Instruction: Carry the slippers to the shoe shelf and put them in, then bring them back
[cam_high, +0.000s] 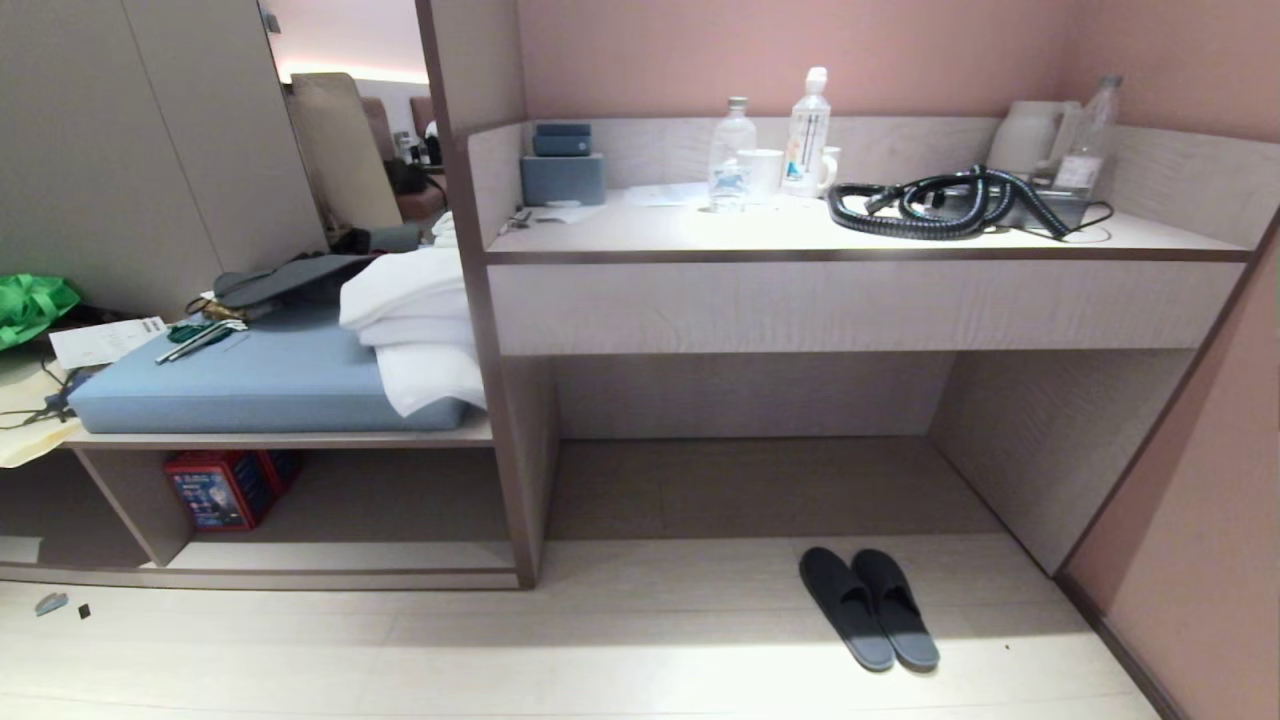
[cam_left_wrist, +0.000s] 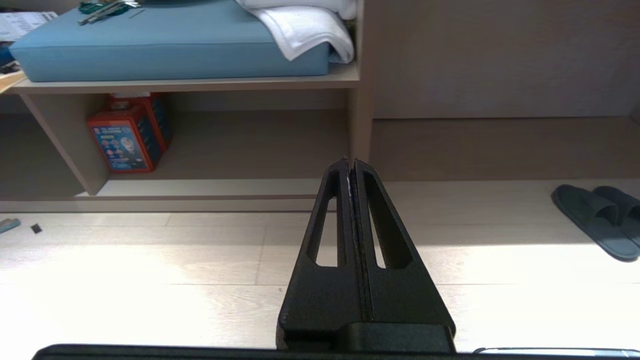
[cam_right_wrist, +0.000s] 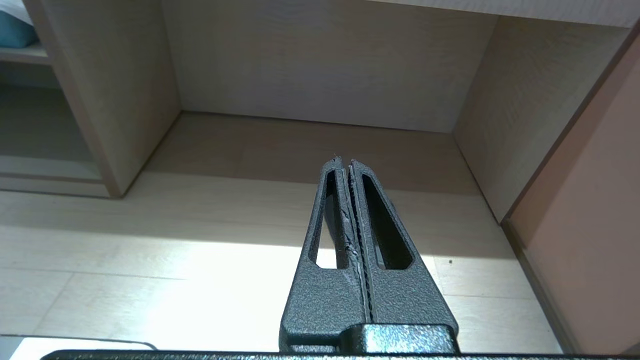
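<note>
Looking from left to right, you first meet the low shoe shelf of beige wood-grain board (cam_left_wrist: 210, 187) under the bench, ahead and to the left of the left gripper (cam_left_wrist: 350, 162), whose black fingers are pressed together on nothing. A red printed box (cam_left_wrist: 131, 132) stands inside that cubby. Next, ahead and to the right of that same pincer, the pair of soft grey-blue cloth slippers (cam_left_wrist: 597, 220) lie side by side on the pale plank floor (cam_high: 620, 650), well apart from it, just before the open space under the long wood-grain desk (cam_high: 860, 300). Furthest right, the right gripper (cam_right_wrist: 346, 162) is also clenched and empty, facing that space. You have everything left, as I judge it: nothing is picked up, the shelf holds no slippers, and the return trip is not begun.
</note>
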